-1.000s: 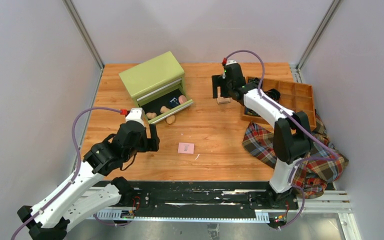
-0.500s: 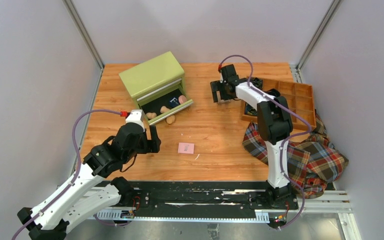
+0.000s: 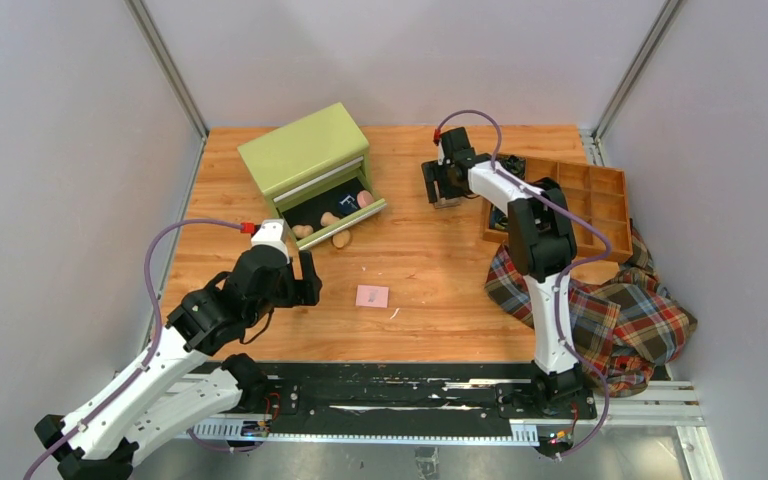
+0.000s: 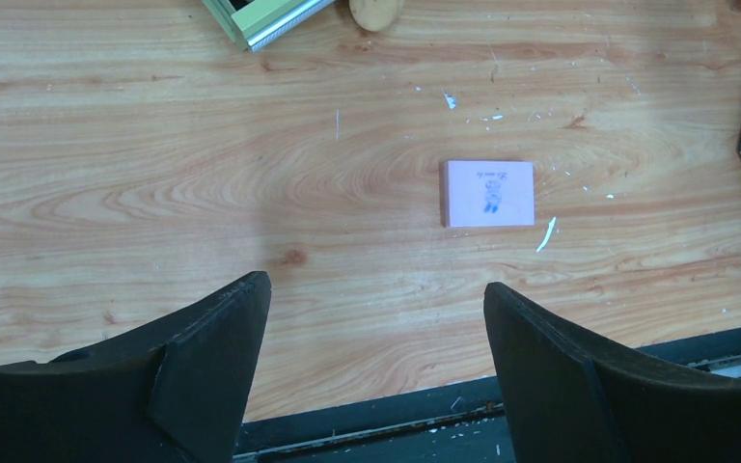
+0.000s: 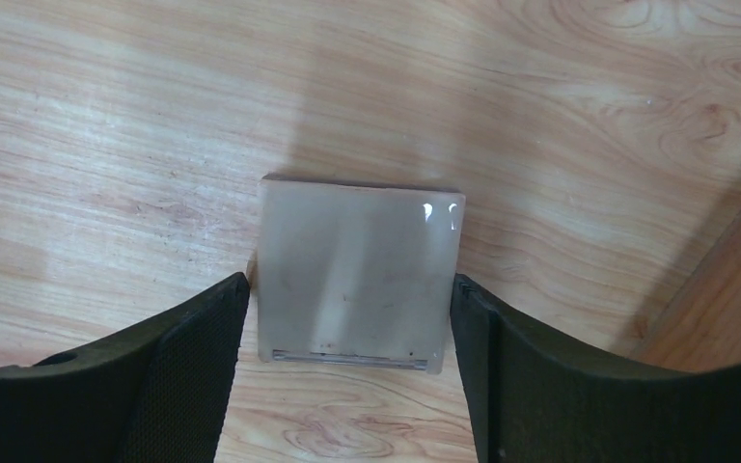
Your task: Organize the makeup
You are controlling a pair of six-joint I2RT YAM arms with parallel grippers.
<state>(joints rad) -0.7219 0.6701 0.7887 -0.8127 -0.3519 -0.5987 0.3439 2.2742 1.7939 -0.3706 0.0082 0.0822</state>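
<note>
Left tool: held above the near left part of the table, fingers spread wide apart, nothing between them
Pink square pad: lies flat on the table near the front middle, ahead of the left tool and a little to its right, well apart from everything else
Plaid cloth: bunched at the near right corner, hanging over the table's edge
Loose sponge: 1 tan egg-shaped piece on the bare wood, just in front of the drawer's front panel
Drawer: pulled out of the green box at the far left; inside it are more tan egg-shaped sponges and a dark navy item that is too small to make out
Wooden tray: divided into compartments, at the far right, its near edge on the plaid cloth
Right tool: reaches to the far middle of the table, low over the wood, fingers parted to about the width of the tan square with 1 on each side; I cannot tell whether they press on it
Tan square: flat on the table between the right tool's fingers, just left of the wooden tray
</note>
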